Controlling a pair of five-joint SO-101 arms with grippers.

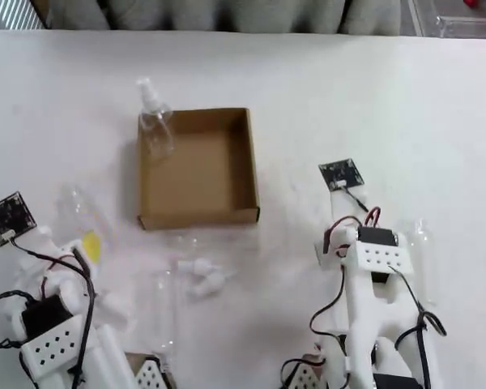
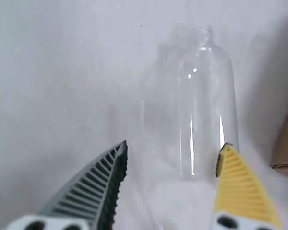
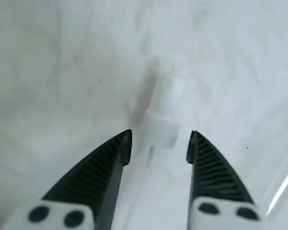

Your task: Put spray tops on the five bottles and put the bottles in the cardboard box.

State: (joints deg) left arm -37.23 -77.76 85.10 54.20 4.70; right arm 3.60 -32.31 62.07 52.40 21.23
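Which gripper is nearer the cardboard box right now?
Left. The left gripper sits open around a clear bottle just off the near left corner of the cardboard box; the right gripper is farther off on the other side, open around a spray top.

The cardboard box [image 1: 198, 166] is lying open-topped, taking entry from above. A capped bottle [image 1: 155, 121] is standing at its far left corner, narrowing that side. Loose spray tops [image 1: 202, 277] and a lying bottle [image 1: 164, 312] are crowding the table [image 1: 389, 97] before its near wall; bare table is running along its right wall
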